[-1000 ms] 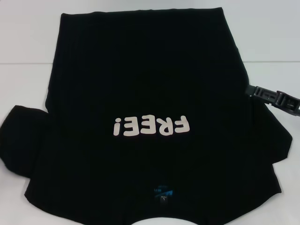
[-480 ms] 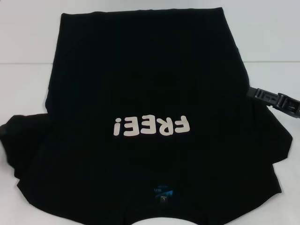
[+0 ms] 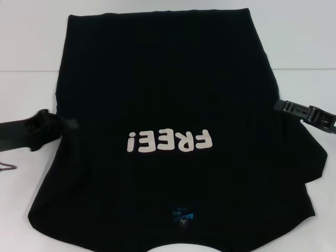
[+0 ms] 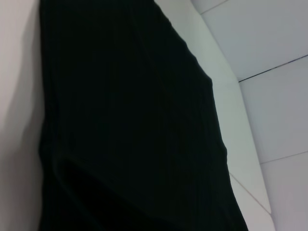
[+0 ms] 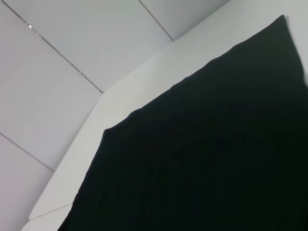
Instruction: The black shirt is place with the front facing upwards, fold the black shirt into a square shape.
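The black shirt [image 3: 168,105] lies print-up across the tabletop [image 3: 31,47]. The left end effector [image 3: 65,125] meets its 9 o'clock edge, the right end effector [image 3: 281,105] its 3 o'clock edge; the left one grips; whether the right one does is unclear.

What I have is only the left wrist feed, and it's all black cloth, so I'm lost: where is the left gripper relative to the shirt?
Observer: In the head view, the left gripper is at the left edge of the black shirt, about level with the white FREE! print.
Operator: Is a sleeve sticking out on that side?
Observer: No. Only the right sleeve pokes out.
Operator: And the other arm?
Observer: The right gripper is at the shirt's right edge, just past that sleeve on the side farther from the robot.
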Action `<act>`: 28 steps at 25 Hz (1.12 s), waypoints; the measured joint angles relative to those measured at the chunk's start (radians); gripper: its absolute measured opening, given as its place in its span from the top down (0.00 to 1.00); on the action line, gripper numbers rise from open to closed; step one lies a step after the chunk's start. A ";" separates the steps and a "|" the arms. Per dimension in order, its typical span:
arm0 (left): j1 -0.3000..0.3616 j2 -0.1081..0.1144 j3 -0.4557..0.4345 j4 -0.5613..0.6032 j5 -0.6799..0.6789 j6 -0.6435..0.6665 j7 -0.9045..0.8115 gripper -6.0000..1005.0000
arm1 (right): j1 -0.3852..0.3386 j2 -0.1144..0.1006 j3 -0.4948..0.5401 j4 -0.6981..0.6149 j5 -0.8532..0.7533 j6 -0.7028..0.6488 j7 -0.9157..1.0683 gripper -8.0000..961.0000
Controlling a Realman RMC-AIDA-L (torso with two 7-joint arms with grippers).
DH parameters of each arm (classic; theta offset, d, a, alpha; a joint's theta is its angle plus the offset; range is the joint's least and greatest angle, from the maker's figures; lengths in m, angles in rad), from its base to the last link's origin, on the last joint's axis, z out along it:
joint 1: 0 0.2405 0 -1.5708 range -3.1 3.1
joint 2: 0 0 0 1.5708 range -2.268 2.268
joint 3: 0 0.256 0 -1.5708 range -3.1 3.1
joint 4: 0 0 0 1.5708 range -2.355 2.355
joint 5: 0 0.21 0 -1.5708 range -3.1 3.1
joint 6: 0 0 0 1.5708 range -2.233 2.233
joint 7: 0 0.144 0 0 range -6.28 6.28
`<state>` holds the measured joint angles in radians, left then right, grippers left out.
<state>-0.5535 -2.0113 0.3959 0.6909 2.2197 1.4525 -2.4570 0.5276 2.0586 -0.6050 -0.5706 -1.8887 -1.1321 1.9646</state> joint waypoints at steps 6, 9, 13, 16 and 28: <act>-0.043 -0.023 0.056 -0.074 0.001 -0.120 0.015 0.86 | -0.003 0.000 -0.001 0.000 -0.002 -0.002 0.000 0.08; -0.055 -0.022 0.076 -0.103 0.001 -0.159 0.014 0.85 | -0.003 0.000 -0.001 0.000 -0.003 -0.005 0.000 0.08; -0.063 -0.021 0.114 -0.107 0.002 -0.160 0.070 0.84 | -0.005 -0.001 -0.001 0.000 -0.003 -0.007 -0.006 0.08; -0.068 -0.018 0.159 -0.084 -0.002 -0.074 0.213 0.83 | -0.005 -0.003 -0.001 0.000 -0.004 -0.005 -0.008 0.08; 0.071 0.000 0.079 0.002 -0.086 -0.088 0.163 0.38 | -0.010 -0.041 -0.001 0.001 -0.017 -0.069 0.014 0.08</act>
<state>-0.4828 -2.0117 0.4745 0.6931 2.1338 1.3649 -2.2942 0.5178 2.0181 -0.6057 -0.5700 -1.9058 -1.2008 1.9787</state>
